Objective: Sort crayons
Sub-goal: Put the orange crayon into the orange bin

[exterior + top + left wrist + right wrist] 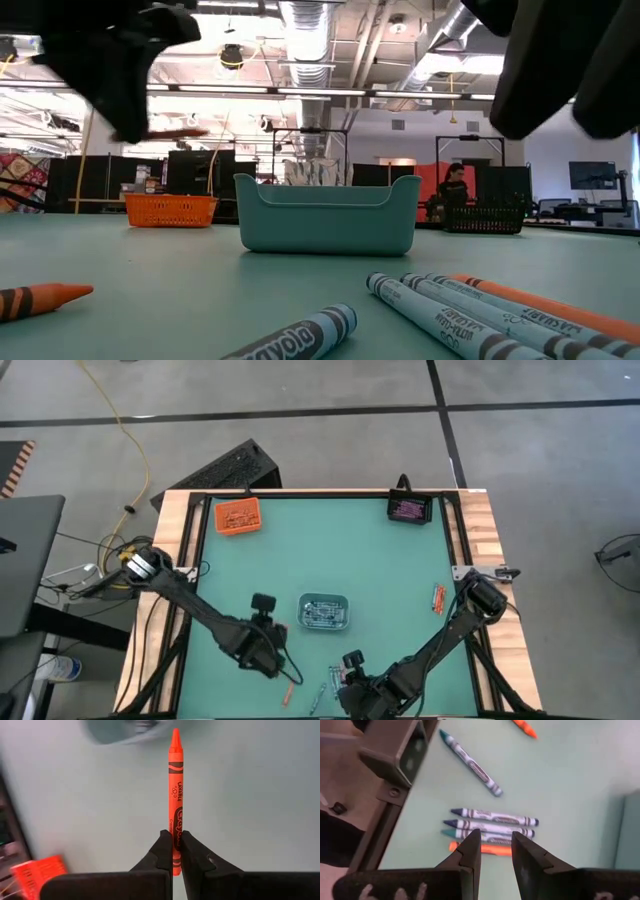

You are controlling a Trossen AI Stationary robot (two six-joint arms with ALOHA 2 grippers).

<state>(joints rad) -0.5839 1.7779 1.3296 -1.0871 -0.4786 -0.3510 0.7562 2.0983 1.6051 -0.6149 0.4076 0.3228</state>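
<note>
My left gripper is shut on an orange crayon, off the table, left of and nearer than the teal tray. My right gripper stands open near the front edge. It is over a row of three grey-blue crayons and an orange one, all lying flat on the mat. One more grey-blue crayon and an orange crayon lie loose close by. My left gripper pinches the orange crayon between its two fingers on the wrapper near the blunt end. The crayon lies along the fingers and sticks out beyond them, with its pointed tip away from the gripper. It hangs clear of the mat.
An orange tray sits at the far left and a black tray at the far right, each with crayons in it. Two orange crayons lie by the right edge. The table's black metal frame runs close beside my right gripper.
</note>
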